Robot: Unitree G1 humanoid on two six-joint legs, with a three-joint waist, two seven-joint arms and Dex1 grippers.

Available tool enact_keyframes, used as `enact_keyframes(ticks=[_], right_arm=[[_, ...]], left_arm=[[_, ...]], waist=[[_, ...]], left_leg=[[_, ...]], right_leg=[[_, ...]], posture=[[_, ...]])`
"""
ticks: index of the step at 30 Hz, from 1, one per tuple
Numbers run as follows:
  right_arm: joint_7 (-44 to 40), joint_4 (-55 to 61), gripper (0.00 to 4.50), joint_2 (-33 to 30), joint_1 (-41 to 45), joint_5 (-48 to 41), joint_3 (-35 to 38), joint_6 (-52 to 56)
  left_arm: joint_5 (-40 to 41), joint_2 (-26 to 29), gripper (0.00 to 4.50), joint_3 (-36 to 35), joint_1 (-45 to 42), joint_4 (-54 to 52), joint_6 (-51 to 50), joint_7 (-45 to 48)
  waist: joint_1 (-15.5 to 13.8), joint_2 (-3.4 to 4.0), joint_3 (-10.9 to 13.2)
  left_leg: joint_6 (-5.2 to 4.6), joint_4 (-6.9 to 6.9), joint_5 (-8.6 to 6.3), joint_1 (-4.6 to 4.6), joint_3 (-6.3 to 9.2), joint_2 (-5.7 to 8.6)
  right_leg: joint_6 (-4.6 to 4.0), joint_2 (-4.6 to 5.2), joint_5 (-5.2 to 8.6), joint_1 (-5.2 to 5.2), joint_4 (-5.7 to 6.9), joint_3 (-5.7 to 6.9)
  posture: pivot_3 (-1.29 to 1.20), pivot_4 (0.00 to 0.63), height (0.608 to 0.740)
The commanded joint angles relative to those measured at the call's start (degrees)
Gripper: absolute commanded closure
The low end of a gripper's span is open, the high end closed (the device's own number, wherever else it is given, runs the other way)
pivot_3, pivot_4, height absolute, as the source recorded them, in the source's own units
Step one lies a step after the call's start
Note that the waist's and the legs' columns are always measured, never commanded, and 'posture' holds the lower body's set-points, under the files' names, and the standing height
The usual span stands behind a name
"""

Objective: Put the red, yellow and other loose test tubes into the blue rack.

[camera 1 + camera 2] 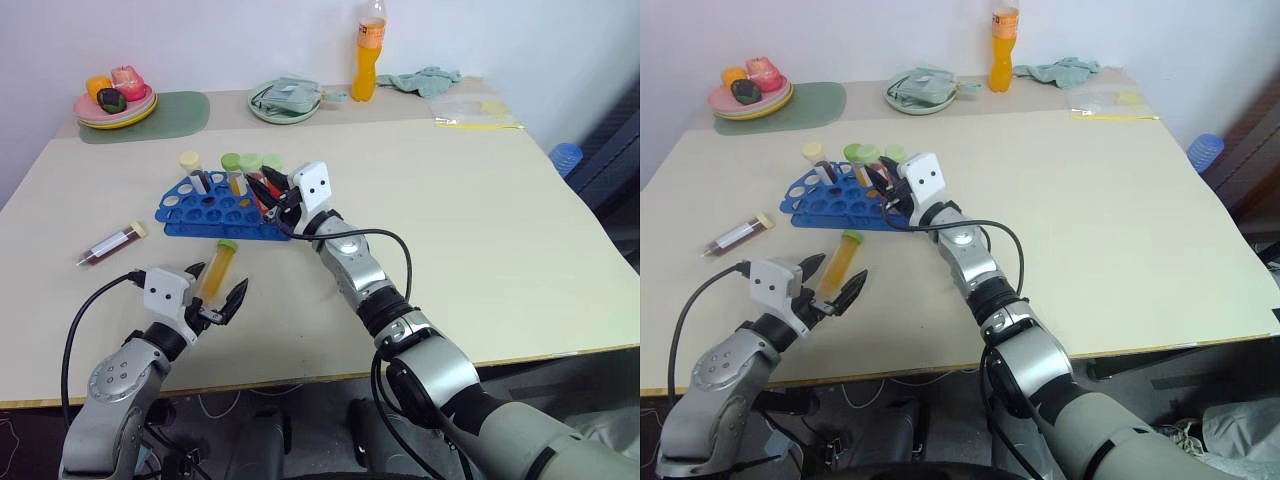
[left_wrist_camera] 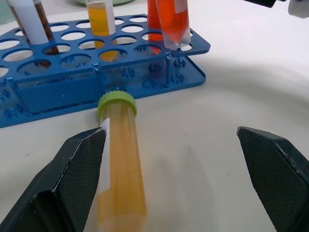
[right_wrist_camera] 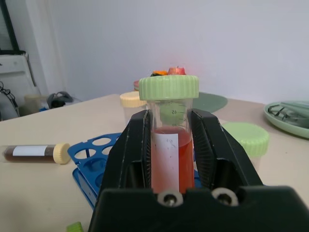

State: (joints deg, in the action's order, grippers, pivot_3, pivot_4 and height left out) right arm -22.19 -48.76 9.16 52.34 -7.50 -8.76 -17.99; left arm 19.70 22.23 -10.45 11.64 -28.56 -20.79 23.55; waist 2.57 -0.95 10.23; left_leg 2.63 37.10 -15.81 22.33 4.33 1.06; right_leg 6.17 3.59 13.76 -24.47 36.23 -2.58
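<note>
Right gripper (image 1: 270, 192): centre of the head views, over the right end of the blue rack; its two black fingers are clamped on the red tube just below the cap.
Red tube (image 3: 170, 145): upright between the right fingers, green cap on top, red-orange liquid, a blank white label strip, and moulded graduation marks near the cap whose figures are too small to read surely; its lower end sits at the rack's holes.
Left gripper (image 1: 218, 294): lower left of the head views, fingers spread wide with nothing gripped; the yellow tube lies on the table between them, close beside one finger (image 2: 72, 169).
Yellow tube (image 1: 219, 268): lying flat just in front of the rack, green cap toward the rack, a white label strip along its side with no writing legible.
Maroon tube (image 1: 112, 244): lying on the table at centre left, well apart from the rack, cream cap, white label with no readable text.
Blue rack (image 1: 190, 215): upper centre-left on the table, already bearing several upright tubes with green and cream caps.
Orange bottle (image 1: 368, 50): top centre by the wall; label print unreadable.
Table (image 1: 500, 250): pale surface.
</note>
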Motion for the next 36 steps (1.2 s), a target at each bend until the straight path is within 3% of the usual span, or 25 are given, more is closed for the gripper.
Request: enact_keyframes(ticks=[1, 12, 13, 15, 18, 23, 26, 30, 34, 36], right_arm=[[0.71, -2.43, 3.45, 4.99, -2.33, -0.29, 0.98, -0.46], [-2.03, -3.89, 3.45, 4.33, -2.84, -1.51, 1.66, -1.02], [-2.88, -3.25, 2.73, 4.33, -3.12, -1.91, 1.69, -0.92], [-3.03, -0.60, 2.08, 4.06, -3.79, -1.68, 1.40, -2.01], [-2.20, 5.65, 0.48, 2.28, -5.32, -0.65, 0.62, -1.94], [-3.33, 20.04, 0.48, -3.52, -9.80, -0.94, 0.11, 8.03], [-7.07, 29.80, 0.48, -9.56, -12.15, -1.80, 0.09, 18.42], [-17.05, 40.88, 0.48, -19.22, -14.62, -5.73, -0.85, 29.96], [-29.66, 50.60, 0.48, -30.34, -17.35, -8.45, -3.43, 36.26], [-33.44, 53.31, 0.48, -33.02, -18.09, -10.46, -3.95, 38.65]], left_arm=[[0.24, 0.33, 0.00, -1.49, 0.16, -0.60, 1.61, 0.31], [0.43, 0.59, 0.00, -1.37, 0.40, -1.79, 0.74, -0.11], [0.73, 0.55, 0.00, -1.52, 0.23, -1.99, 0.27, -0.33], [1.14, 0.56, 0.00, -2.09, -0.39, -2.61, -1.13, -1.26], [4.02, 0.90, 0.00, -4.17, -2.94, -4.57, -7.36, -3.94], [7.91, 5.98, 0.00, -6.72, -10.99, -10.29, -25.25, -10.11], [5.39, 13.43, 0.00, -4.20, -18.18, -12.48, -41.08, -14.25], [13.26, 18.83, 0.00, -4.00, -32.30, -6.94, -68.57, -10.64], [23.68, 25.81, 0.00, 2.40, -43.33, 7.82, -71.71, -11.28], [27.66, 27.83, 0.00, 8.00, -49.05, 15.14, -71.71, -12.18]], waist=[[0.02, 0.01, 0.00], [-0.02, 0.02, 0.00], [0.01, 0.02, 0.00], [0.03, 0.03, 0.01], [-0.04, 0.04, 0.01], [-0.04, -0.01, -0.02], [-0.12, 0.03, 0.03], [-0.17, 0.01, 0.03], [0.41, 0.06, 0.07], [0.15, 0.02, 0.10]], left_leg=[[0.00, 0.00, 0.00, -0.01, 0.00, 0.00], [0.00, 0.00, 0.00, -0.01, 0.02, 0.00], [0.01, 0.00, 0.00, -0.01, 0.02, 0.00], [0.00, 0.00, 0.00, -0.01, 0.02, 0.00], [0.01, 0.00, 0.00, 0.00, 0.05, 0.00], [0.01, 0.03, 0.00, 0.01, 0.15, 0.01], [0.05, 0.04, 0.03, 0.03, 0.18, 0.04], [0.06, 0.09, 0.04, 0.02, 0.20, 0.10], [0.05, -0.01, 0.04, -0.05, 0.16, 0.04], [0.06, -0.01, 0.04, -0.03, 0.17, 0.02]], right_leg=[[0.00, 0.00, 0.00, 0.01, 0.00, 0.00], [0.00, 0.00, 0.00, 0.02, 0.01, 0.00], [0.00, 0.00, 0.00, 0.02, 0.01, 0.00], [0.00, -0.01, 0.00, 0.02, 0.01, 0.00], [0.00, -0.01, 0.00, 0.00, 0.01, 0.02], [0.00, 0.01, 0.00, 0.04, 0.02, 0.06], [0.01, -0.01, 0.00, 0.02, 0.10, 0.07], [0.03, -0.01, 0.01, 0.10, 0.09, 0.15], [0.03, -0.10, 0.03, 0.10, 0.06, 0.15], [0.03, -0.10, 0.04, 0.08, 0.05, 0.15]], posture=[[0.00, 0.150, 0.740], [0.00, 0.150, 0.740], [0.00, 0.150, 0.740], [0.00, 0.150, 0.740], [0.00, 0.150, 0.740], [0.00, 0.150, 0.740], [0.00, 0.150, 0.740], [0.00, 0.150, 0.740], [0.00, 0.150, 0.740], [0.00, 0.150, 0.740]])
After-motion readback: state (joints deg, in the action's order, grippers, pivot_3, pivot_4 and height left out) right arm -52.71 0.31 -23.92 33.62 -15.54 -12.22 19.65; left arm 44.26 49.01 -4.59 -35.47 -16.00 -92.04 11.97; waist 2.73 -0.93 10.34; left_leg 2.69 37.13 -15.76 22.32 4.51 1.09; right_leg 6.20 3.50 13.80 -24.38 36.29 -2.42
